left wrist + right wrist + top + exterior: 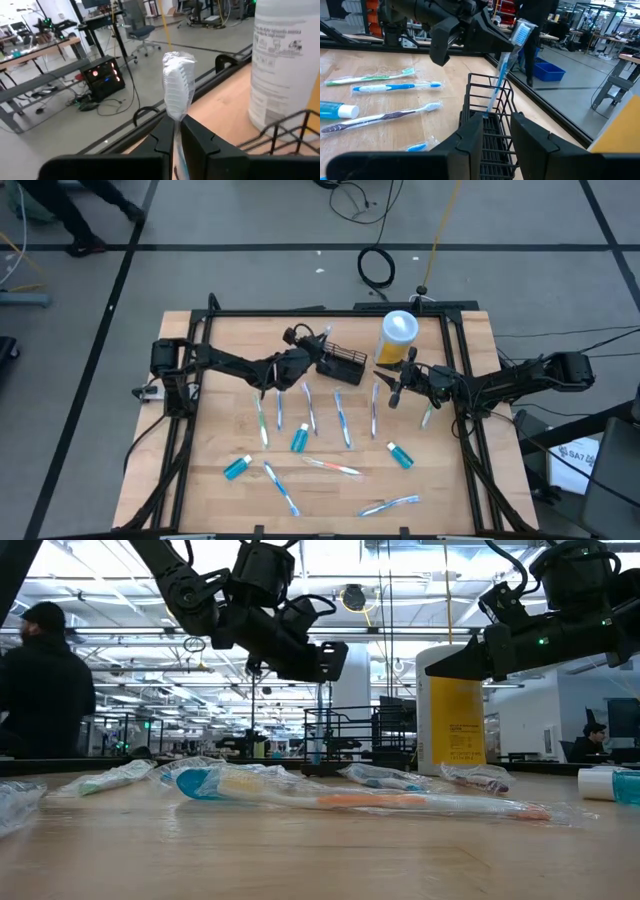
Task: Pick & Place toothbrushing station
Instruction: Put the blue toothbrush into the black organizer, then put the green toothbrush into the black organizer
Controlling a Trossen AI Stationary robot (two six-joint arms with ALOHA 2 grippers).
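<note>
L gripper (492, 42) clenched on wrapped toothbrush (506, 62), lower end in toothbrushing station (487, 112); R gripper (495, 132) state unclear.

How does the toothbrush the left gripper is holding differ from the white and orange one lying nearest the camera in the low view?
The held toothbrush stands nearly upright, bristles up, its handle end down inside the black wire basket; the near toothbrush lies flat on the table. The held one is pinched by the left gripper; the near one is untouched by either gripper. The held one is blue and white, the near one white and orange with a blue head; both are sealed in clear plastic wrap.
</note>
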